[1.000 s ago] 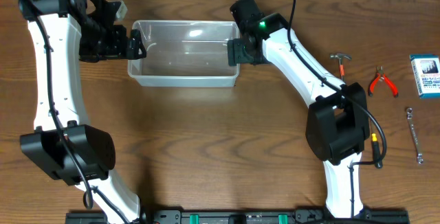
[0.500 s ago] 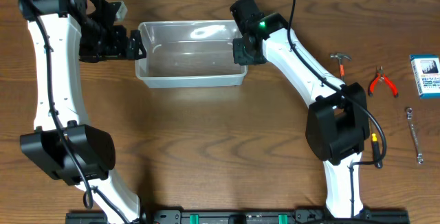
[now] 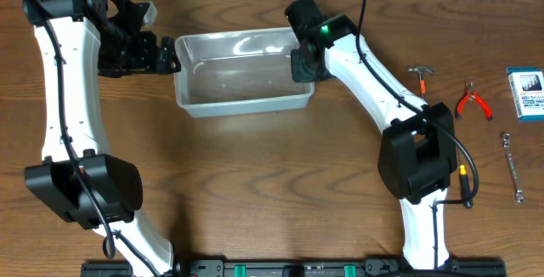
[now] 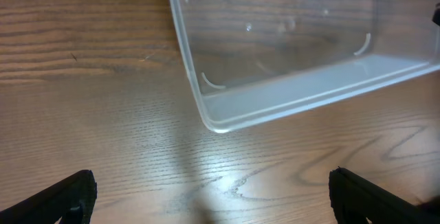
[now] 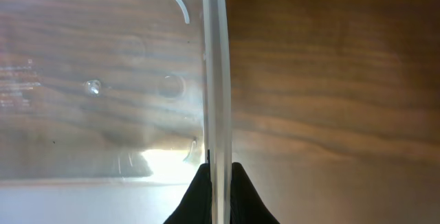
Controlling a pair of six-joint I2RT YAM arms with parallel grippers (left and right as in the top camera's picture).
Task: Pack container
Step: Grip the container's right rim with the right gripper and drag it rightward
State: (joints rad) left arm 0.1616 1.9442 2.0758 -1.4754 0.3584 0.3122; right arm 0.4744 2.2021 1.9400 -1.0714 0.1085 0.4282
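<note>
Container: the clear bin stands empty on the table, at the far side between the two arms, a little askew to the table's edge.
Right tool: the right tool is at the bin's right end, pinched tight on that wall. This is probably a hold for dragging or steadying the bin, not for filling it.
Left tool: the left tool is spread wide and holds nothing, just beside the bin's left end. It is likely waiting there as a stop or a second hold.
Things to pack: a hammer, red pliers, a wrench and a blue-and-white card pack lie well apart at the right; none is in the bin yet.
Overhead alone shows: the skew, both arms at once, and the tools' distance from the bin.
Right wrist alone shows: the fingers closed on either face of the thin wall — the grip is certain here.
Left wrist alone shows: bare wood between its fingers and the bin's corner — near, but not touching.
</note>
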